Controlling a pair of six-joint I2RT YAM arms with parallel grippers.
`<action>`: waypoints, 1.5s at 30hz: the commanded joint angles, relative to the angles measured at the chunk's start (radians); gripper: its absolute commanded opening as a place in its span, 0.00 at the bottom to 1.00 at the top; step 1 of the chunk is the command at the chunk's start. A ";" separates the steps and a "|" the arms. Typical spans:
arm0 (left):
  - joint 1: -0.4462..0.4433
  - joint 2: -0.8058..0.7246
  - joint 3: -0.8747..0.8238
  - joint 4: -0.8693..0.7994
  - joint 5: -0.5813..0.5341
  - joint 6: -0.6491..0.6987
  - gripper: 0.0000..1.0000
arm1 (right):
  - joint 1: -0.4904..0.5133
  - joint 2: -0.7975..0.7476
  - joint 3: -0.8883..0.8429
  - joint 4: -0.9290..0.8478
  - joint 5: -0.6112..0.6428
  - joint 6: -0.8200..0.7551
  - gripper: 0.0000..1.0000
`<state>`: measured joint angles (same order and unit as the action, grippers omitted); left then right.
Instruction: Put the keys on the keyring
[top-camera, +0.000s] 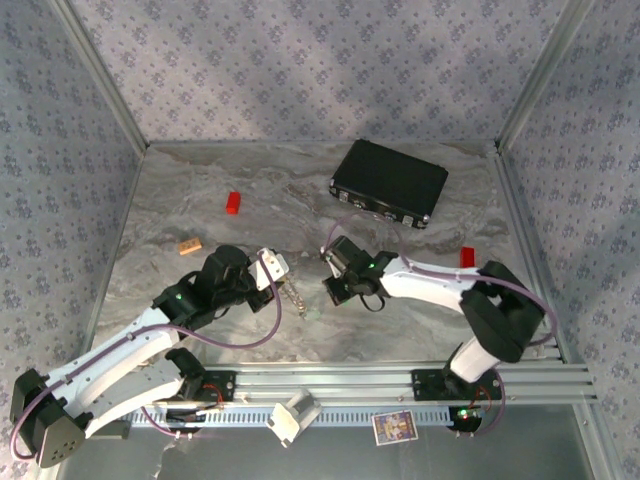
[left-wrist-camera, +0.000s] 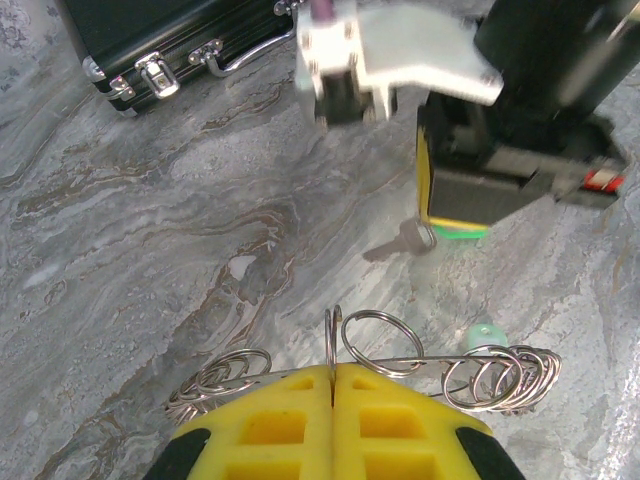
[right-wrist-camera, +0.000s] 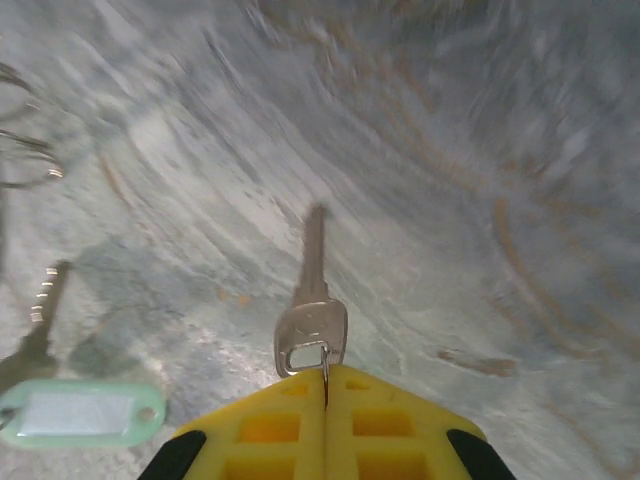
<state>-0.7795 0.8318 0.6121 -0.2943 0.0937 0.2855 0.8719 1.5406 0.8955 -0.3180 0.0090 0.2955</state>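
While the left tool (left-wrist-camera: 332, 374) is clamped on the keyring (left-wrist-camera: 333, 340), the right tool (right-wrist-camera: 326, 372) pinches one key (right-wrist-camera: 312, 310) by its head, blade pointing straight ahead, near the keyring but apart.

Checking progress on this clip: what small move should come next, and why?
Probably ease the right gripper toward the thin silvery metal keyring. Its yellow fingers are shut on a small silvery metal key, and the left gripper pinches the keyring, with a gap between them.
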 joint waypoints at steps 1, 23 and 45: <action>-0.002 -0.024 -0.008 0.045 0.030 -0.019 0.00 | 0.000 -0.120 0.000 -0.013 0.034 -0.114 0.00; 0.000 -0.034 -0.022 0.094 0.233 0.005 0.00 | 0.002 -0.226 0.176 -0.210 -0.405 -0.589 0.00; -0.002 -0.005 -0.023 0.101 0.278 0.006 0.00 | 0.009 -0.199 0.260 -0.227 -0.494 -0.551 0.00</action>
<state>-0.7795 0.8326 0.5877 -0.2337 0.3542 0.2794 0.8742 1.3689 1.1534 -0.5510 -0.4595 -0.2939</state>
